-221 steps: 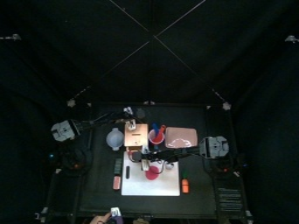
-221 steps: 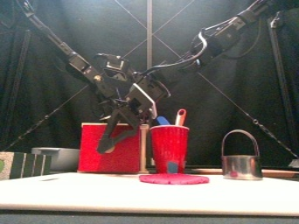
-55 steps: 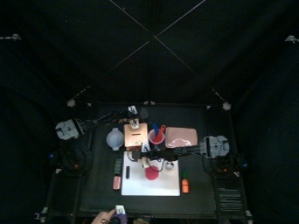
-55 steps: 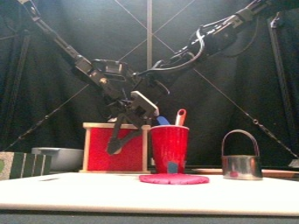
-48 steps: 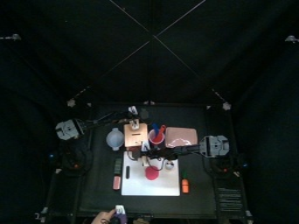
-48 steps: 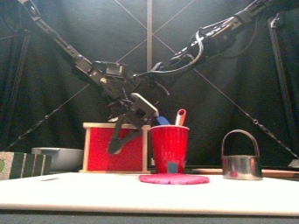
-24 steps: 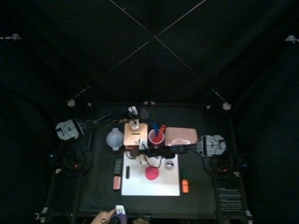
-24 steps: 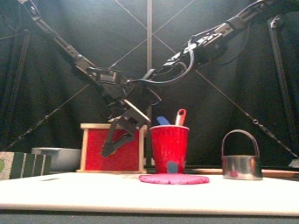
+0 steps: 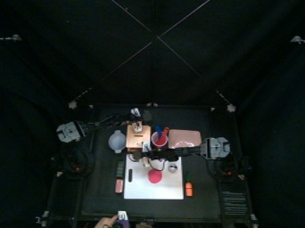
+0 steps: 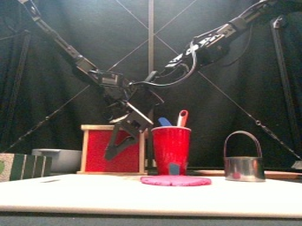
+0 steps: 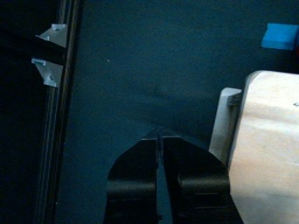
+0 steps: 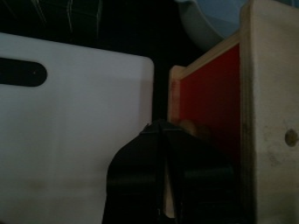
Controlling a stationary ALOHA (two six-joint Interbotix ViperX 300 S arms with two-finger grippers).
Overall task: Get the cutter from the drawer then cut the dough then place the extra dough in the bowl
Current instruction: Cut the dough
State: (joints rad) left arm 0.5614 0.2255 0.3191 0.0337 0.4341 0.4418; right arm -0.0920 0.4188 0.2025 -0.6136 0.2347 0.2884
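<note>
Standing upright: cutter (image 10: 243, 168), wire handle (image 10: 242, 132) arching upward.

No writing, number or brand can be read anywhere in these views. The pale wooden box (image 10: 112, 150) with its red drawer front, the metal cutter (image 10: 243, 165) and the white cutting board (image 9: 141, 190) all show plain surfaces only - bare colour, wood grain or metal.
</note>
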